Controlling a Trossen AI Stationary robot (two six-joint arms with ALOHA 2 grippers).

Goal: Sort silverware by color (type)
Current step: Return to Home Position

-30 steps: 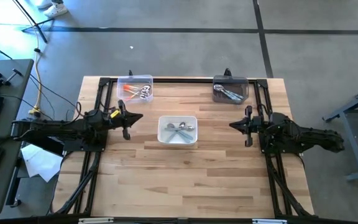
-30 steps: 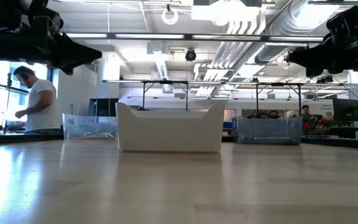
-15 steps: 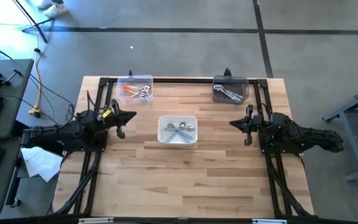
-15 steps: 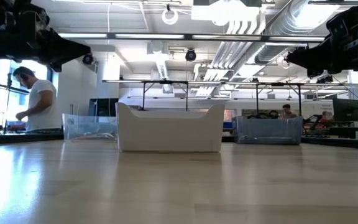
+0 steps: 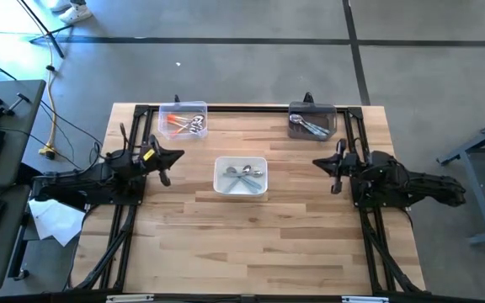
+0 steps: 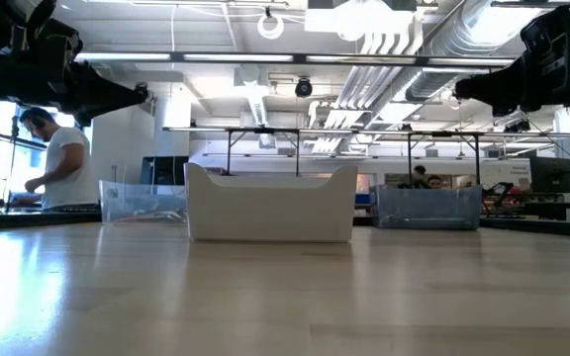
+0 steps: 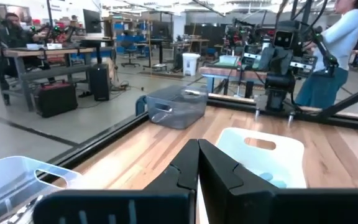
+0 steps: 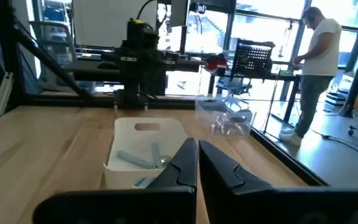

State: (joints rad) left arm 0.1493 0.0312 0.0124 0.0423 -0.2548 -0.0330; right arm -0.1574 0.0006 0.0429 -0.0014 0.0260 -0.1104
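Observation:
The spoons lie sorted in three bins. The white bin (image 5: 241,190) at the table's middle holds light-blue-handled spoons (image 8: 135,159). A clear bin (image 5: 183,108) at the far left holds orange-handled spoons (image 5: 175,124). A grey-tinted bin (image 5: 311,110) at the far right holds light-blue-handled spoons (image 5: 310,126). My left gripper (image 5: 180,155) hovers left of the white bin, above the table, shut and empty. My right gripper (image 5: 314,162) hovers right of that bin, also shut and empty. Each wrist view shows its fingers (image 7: 185,168) (image 8: 182,163) meeting at the tips.
Black frame rails (image 5: 251,108) run along the table's far edge and down both sides under the arms. Bare wood (image 5: 242,244) stretches from the white bin to the near edge. A person (image 6: 59,163) stands in the room beyond the table's left side.
My left gripper has drawn back a little toward the table's left edge, away from the white bin, staying shut. The right arm has barely shifted. The bins and spoons have stayed where they were.

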